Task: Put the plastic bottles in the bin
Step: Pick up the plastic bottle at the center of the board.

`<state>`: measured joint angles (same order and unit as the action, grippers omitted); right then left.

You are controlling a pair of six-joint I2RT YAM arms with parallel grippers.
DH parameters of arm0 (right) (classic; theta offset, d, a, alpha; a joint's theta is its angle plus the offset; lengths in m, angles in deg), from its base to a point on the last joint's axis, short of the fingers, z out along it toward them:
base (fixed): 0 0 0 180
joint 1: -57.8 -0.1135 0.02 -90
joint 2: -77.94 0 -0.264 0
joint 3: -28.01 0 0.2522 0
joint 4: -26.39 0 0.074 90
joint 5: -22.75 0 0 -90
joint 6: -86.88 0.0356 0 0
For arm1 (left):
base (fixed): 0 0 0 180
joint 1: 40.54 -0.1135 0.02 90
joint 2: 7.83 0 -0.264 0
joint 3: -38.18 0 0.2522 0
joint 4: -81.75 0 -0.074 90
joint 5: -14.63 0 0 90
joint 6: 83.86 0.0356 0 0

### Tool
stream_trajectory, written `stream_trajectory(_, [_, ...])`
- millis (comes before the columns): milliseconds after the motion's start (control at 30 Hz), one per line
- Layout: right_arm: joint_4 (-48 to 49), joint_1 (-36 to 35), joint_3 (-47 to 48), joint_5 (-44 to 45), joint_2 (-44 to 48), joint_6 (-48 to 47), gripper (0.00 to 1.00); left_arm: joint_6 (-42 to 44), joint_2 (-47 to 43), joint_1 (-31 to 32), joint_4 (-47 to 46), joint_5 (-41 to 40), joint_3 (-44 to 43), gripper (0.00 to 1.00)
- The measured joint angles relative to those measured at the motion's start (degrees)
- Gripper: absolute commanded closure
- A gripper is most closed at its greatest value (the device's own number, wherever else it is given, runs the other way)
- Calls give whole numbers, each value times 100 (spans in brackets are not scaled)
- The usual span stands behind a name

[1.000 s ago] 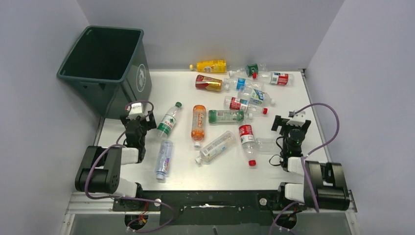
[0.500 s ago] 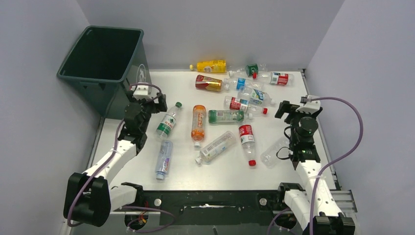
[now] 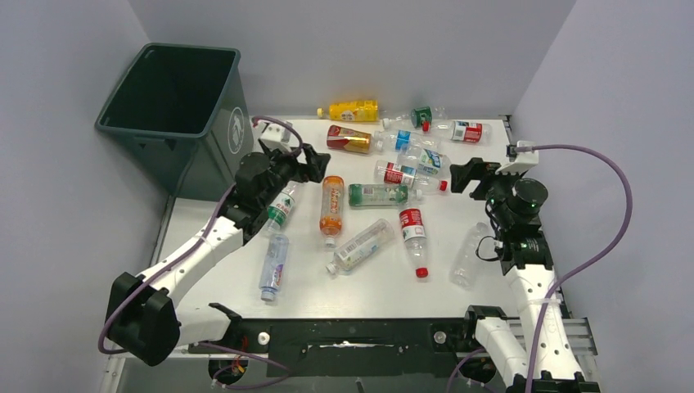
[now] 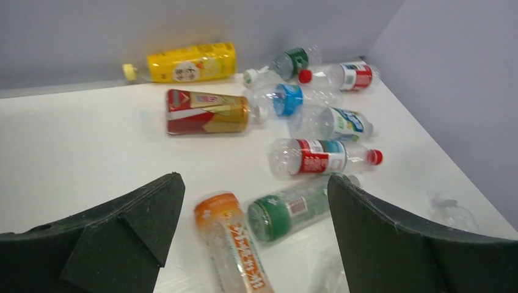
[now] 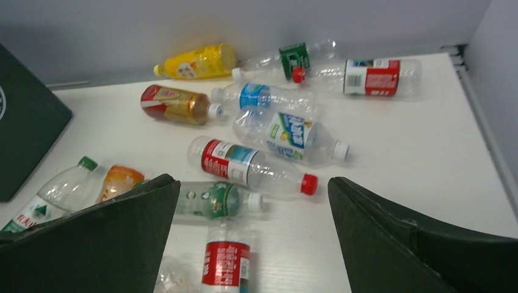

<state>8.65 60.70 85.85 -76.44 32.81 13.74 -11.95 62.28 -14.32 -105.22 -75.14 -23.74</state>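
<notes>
While the left gripper (image 3: 299, 161) and right gripper (image 3: 468, 173) gaped wide and empty, the orange plastic bottle (image 3: 331, 205) lay mid-frame, long axis vertical, cap pointing down-frame.

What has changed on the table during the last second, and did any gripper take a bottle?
The left gripper moved away from the near edge and rightward, up to the orange bottle. The right gripper moved forward too. Both are open and took nothing. The clear bottle on the right side shifted rightward and turned. The bin and the other bottles stayed.
</notes>
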Motion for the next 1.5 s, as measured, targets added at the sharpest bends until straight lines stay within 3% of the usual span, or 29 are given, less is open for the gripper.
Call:
stream_trajectory(233, [-356,2,-247,-511,-192,496,2,-85,341,468,859,98,-494,11])
stream_trajectory(433, [-664,4,-247,-612,-348,619,2,-855,1084,354,415,1635,-157,11])
stream_trajectory(500, [-817,4,-229,-586,-529,612,2,-1023,1403,481,470,1766,-144,11])
stream_trajectory(667, [-1342,4,-221,-304,-953,612,2,-990,2214,1672,1237,1185,-726,11])
stream_trajectory(800, [-1893,4,-197,358,-1191,684,2,-1049,2312,2317,1373,903,-804,11])
stream_trajectory(1000, [-2367,4,-192,1316,-1296,1049,2,-1141,2446,2710,1794,400,-1075,11])
stream_trajectory(1200, [-2874,4,-92,1917,-2035,1528,2,-1016,2706,3195,2109,114,-1703,11])
stream_trajectory(1500, [-3386,4,87,2361,-2586,1755,2,-922,2706,3178,2330,-105,-1725,11])
